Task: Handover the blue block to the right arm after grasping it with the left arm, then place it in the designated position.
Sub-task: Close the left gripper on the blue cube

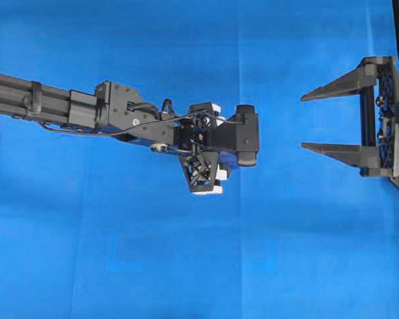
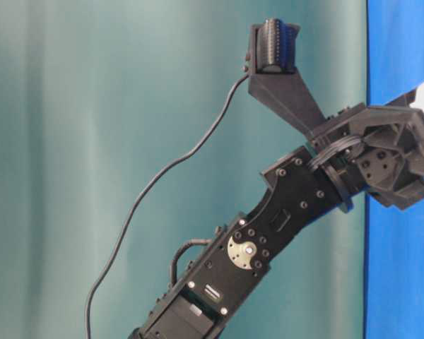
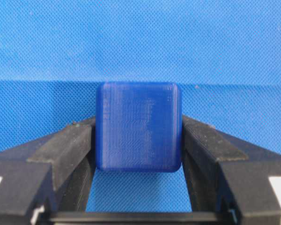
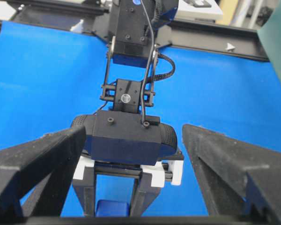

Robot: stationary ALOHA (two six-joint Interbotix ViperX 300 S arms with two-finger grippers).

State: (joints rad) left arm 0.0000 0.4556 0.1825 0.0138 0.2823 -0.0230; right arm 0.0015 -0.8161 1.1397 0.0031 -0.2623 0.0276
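The blue block [image 3: 138, 126], a small dark-blue cube, rests on the blue cloth between the left gripper's black fingers [image 3: 68, 145]. Both fingers press against its sides, so my left gripper [image 3: 138, 140] is shut on it. The right wrist view shows the block [image 4: 111, 207] low between those fingers, under the white end pieces. In the overhead view the left wrist [image 1: 216, 143] points down at a slant and hides the block. My right gripper [image 1: 303, 122] hangs open at the right, facing the left arm, with nothing in it. I cannot make out the designated position on the cloth.
Blue cloth [image 1: 186, 266] covers the table. A black frame rail [image 4: 210, 33] runs along the far edge behind the left arm. In the table-level view the left arm [image 2: 268, 233] stands against a teal backdrop.
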